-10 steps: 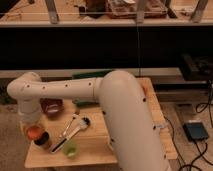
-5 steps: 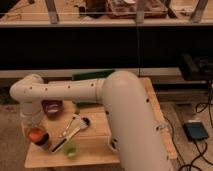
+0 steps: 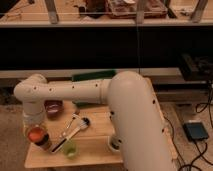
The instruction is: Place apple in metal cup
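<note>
**Over the cup at the worktop's left corner**

At the near-left corner of the worktop (image 3: 95, 150) we see the apple (image 3: 36, 133) sitting at the mouth of the metal cup (image 3: 44, 144), the orange-red fruit directly above the dark grey tumbler. A second ago it sat in about the same place, so we judge the placing almost done, though we cannot say whether the apple's weight already rests on the rim. Our gripper (image 3: 33, 125) hangs just above the fruit at the end of the white arm; whether it is clamped or parted we cannot tell. Nearby lie a green cup (image 3: 70, 149), a brush-like utensil (image 3: 76, 126) and a maroon bowl (image 3: 53, 107).
</note>
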Robot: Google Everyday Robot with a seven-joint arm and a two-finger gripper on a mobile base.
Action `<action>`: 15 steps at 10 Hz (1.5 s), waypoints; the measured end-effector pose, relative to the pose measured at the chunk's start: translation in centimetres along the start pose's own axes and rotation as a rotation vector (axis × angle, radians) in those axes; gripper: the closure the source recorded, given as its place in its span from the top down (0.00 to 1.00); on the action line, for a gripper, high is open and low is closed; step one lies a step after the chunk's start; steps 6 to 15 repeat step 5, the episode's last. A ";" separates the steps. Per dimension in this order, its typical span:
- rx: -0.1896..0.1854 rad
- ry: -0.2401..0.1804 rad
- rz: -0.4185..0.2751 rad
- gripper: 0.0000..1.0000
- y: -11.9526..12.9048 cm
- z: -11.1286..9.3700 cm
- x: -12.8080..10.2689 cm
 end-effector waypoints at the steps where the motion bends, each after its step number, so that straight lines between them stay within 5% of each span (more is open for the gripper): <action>1: 0.006 0.000 -0.005 0.80 0.0 0.0 0.1; 15: 0.020 -0.004 -0.041 0.80 -0.5 0.0 0.3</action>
